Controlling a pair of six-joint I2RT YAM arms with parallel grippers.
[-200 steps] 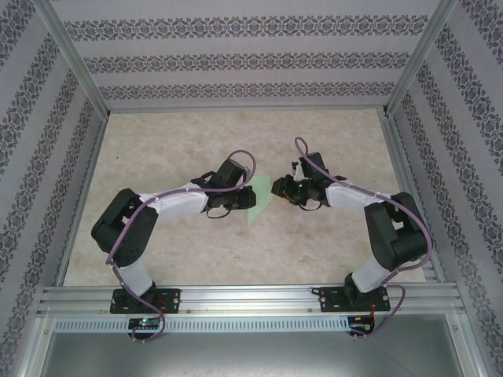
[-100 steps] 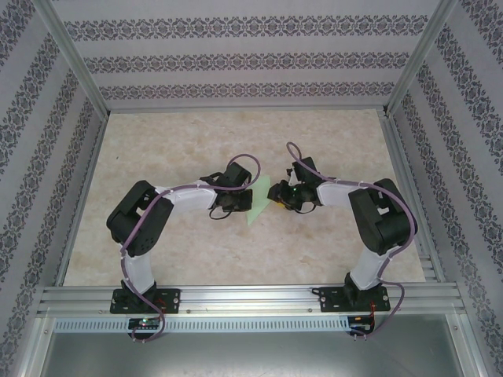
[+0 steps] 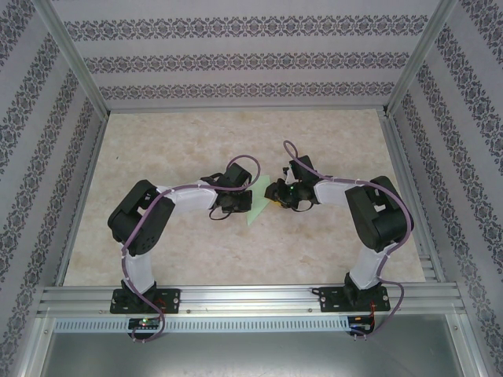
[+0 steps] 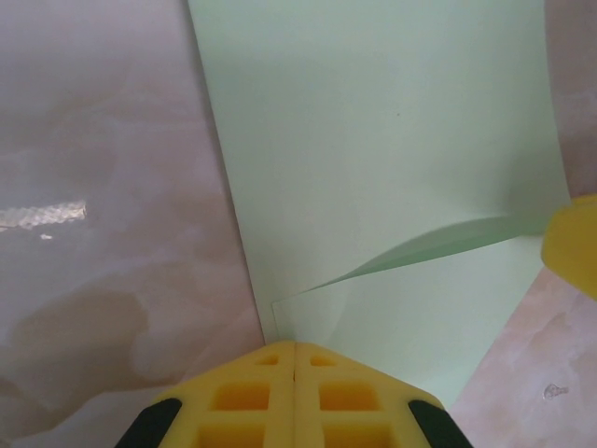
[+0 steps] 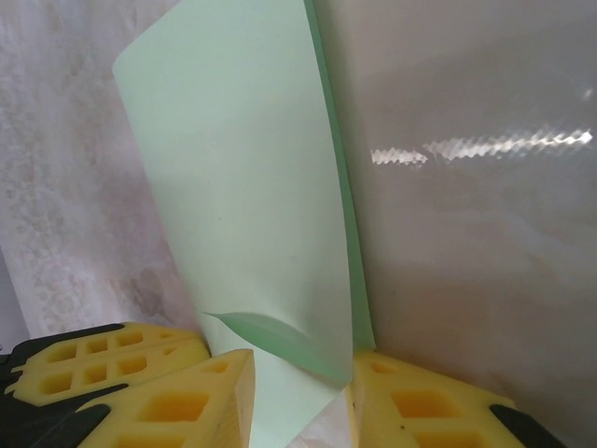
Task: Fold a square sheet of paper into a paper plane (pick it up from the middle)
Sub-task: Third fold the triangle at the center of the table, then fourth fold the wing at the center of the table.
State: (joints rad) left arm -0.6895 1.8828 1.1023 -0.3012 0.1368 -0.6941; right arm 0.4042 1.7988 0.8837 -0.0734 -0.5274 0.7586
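Observation:
The square sheet of paper [image 3: 258,210] is a pale mint-green folded wedge lying mid-table between the two arms. In the left wrist view the paper [image 4: 392,159] stretches away from my left gripper [image 4: 296,347], whose yellow fingers are pressed together on its near edge; one layer lifts in a curl. My left gripper [image 3: 245,201] sits at the wedge's left side. My right gripper [image 3: 275,196] is at the right side. Seen from the right wrist, the paper [image 5: 242,168] lies on the table and passes between the spread fingers of the right gripper [image 5: 298,373], which is open around it.
The marbled beige table [image 3: 196,149] is walled in by patterned panels and aluminium posts, with a metal rail along the near edge. The left gripper's fingers [image 5: 93,359] lie close beside the right gripper's left finger.
Both arms drew their elbows in and the right gripper came down at the paper's right side. The right jaws have narrowed slightly and the left jaws have closed fully.

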